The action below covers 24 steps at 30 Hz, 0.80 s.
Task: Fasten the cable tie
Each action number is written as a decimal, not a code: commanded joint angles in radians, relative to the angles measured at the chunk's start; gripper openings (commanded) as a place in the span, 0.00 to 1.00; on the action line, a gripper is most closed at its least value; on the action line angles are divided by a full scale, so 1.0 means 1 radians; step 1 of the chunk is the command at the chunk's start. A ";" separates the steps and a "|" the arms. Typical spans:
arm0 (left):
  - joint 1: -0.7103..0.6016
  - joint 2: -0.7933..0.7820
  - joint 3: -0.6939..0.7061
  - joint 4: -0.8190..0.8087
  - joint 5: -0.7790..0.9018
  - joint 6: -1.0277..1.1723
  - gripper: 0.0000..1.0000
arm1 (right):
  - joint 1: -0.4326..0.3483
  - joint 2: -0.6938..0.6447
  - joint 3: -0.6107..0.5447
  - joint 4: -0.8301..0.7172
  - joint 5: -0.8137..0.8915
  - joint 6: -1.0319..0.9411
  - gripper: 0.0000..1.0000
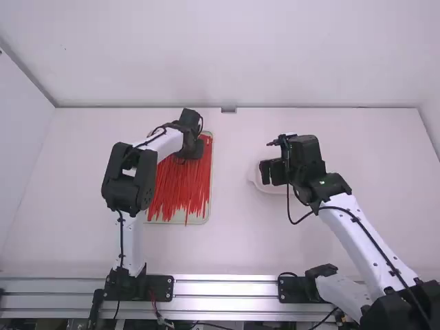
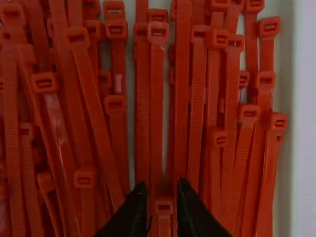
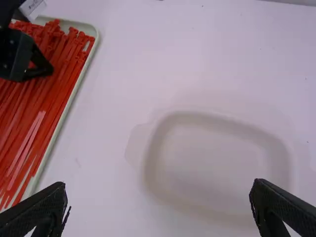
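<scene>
Left gripper point(image 2: 161, 185): jaws narrow, open, straddling one cable tie head point(image 2: 164, 206) at the far end of the red cable ties point(image 2: 197, 98). Tray point(image 2: 292, 98) rim is just beside, on its right. Right gripper point(image 3: 158, 185): jaws wide, hovering over the white dish point(image 3: 217, 158), which sits on the table point(image 3: 197, 49) well apart from the tray.

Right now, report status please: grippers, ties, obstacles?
Left gripper down among red cable ties on tray, grip unclear. Right gripper open above white dish. No obstacle seen.
</scene>
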 commanded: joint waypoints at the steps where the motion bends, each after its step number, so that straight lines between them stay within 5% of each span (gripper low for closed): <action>1: -0.011 0.003 0.018 -0.013 0.013 -0.007 0.17 | 0.001 -0.016 -0.005 -0.002 -0.004 -0.001 0.98; 24: -0.010 0.004 -0.031 0.049 0.006 -0.010 0.13 | 0.001 -0.016 -0.005 -0.005 -0.007 -0.001 0.98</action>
